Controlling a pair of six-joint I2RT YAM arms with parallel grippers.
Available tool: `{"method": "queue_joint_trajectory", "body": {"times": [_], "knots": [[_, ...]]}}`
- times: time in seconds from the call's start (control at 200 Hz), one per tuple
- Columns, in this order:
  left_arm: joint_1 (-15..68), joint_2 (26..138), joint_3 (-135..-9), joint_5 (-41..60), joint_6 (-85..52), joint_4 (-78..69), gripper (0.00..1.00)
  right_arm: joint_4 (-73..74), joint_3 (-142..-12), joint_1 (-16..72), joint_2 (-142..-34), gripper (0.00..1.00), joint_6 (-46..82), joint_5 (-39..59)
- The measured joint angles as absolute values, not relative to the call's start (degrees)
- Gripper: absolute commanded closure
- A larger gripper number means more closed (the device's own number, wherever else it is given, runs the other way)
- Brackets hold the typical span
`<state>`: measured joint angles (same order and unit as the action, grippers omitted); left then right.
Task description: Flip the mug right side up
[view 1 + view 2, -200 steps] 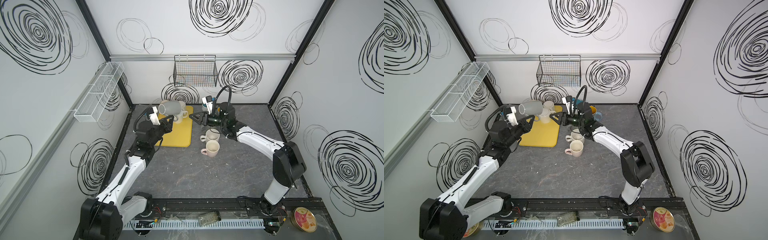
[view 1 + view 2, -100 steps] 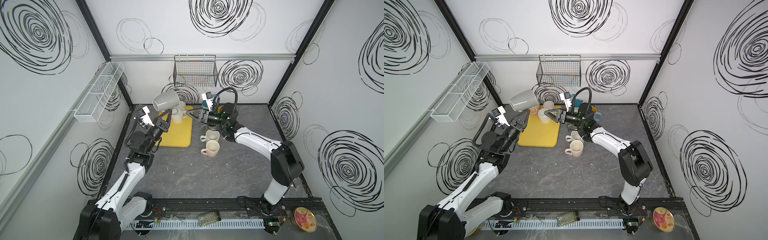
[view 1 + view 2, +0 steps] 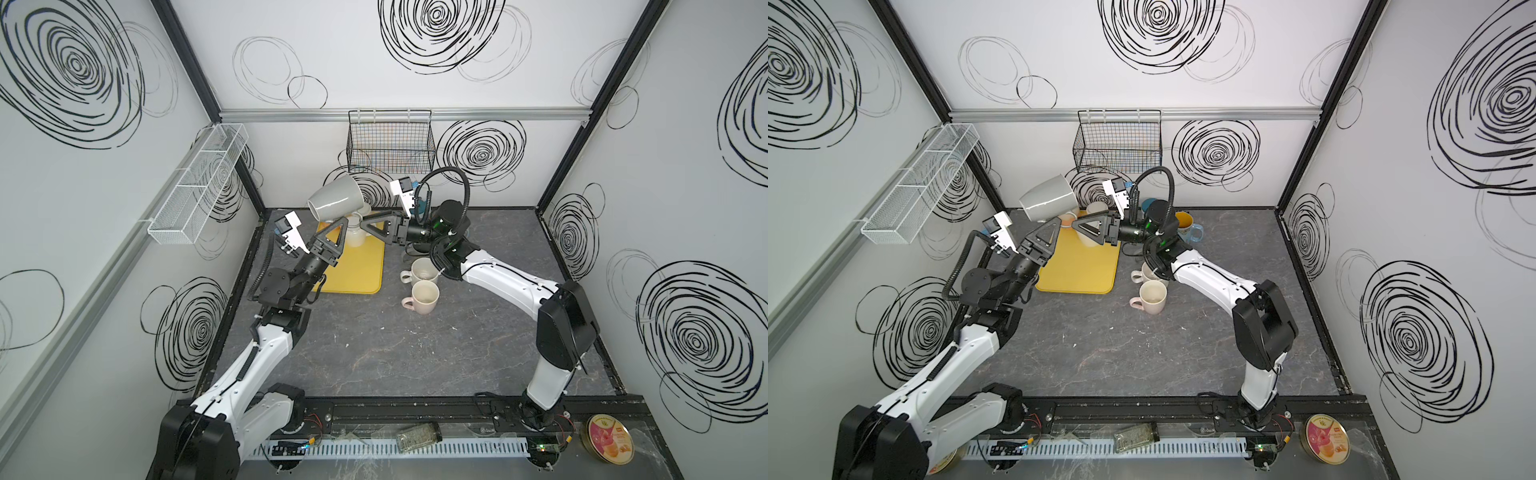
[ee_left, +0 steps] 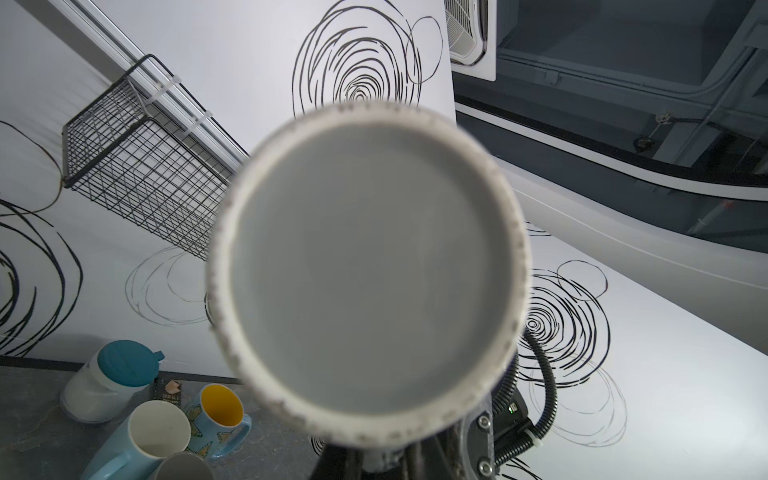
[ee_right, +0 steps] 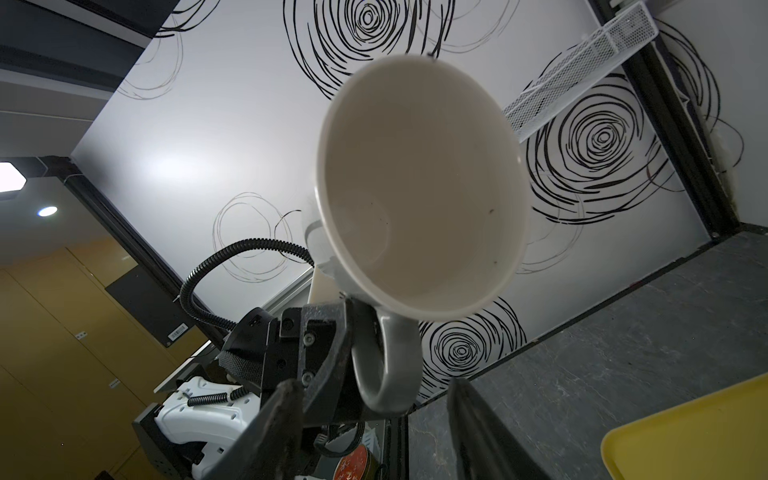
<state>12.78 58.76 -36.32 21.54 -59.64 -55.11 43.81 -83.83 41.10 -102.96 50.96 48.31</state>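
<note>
Gripping handle point(image 5: 403, 353) of grey mug point(image 3: 337, 200) with left jaws, shut tight on it; clear in right wrist view. Holding right jaws part open, gripping nothing, tips just beside that handle and under mug body; cannot tell whether touching. Held in air, well above surface point(image 3: 374, 353), over back edge of yellow mat point(image 3: 357, 270), near back wall. Tilted near sideways, base toward left arm, mouth toward right arm; not yet upright.

Count two grey mugs: one in left jaws, one on surface behind cream mug. Count three upright mugs on bare surface just right of mat: grey mug, cream mug point(image 3: 424, 272), pink mug point(image 3: 422, 296), close together. In left wrist view, count one teal-lidded jar point(image 4: 110, 380), one light-blue mug point(image 4: 145, 432), one yellow-lined mug point(image 4: 218, 411). Cannot tell number of cups on mat behind jaws. Count one black wire basket point(image 3: 390, 145) on back wall, one white wire rack point(image 3: 199, 183) on left wall.
</note>
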Motion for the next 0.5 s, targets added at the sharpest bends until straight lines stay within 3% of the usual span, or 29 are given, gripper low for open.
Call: {"method": "queue_joint_trajectory", "body": {"times": [0.255,0.5], "knots": [[13.63,59.61,-36.34,23.11,-60.69,-57.3,1.0,43.86,-86.56,41.47,-104.77,0.59,51.05,49.54],[13.61,60.58,-36.29,24.21,-61.17,-58.74,0.97,43.97,-89.43,41.15,-106.56,0.98,52.73,52.03]]}}
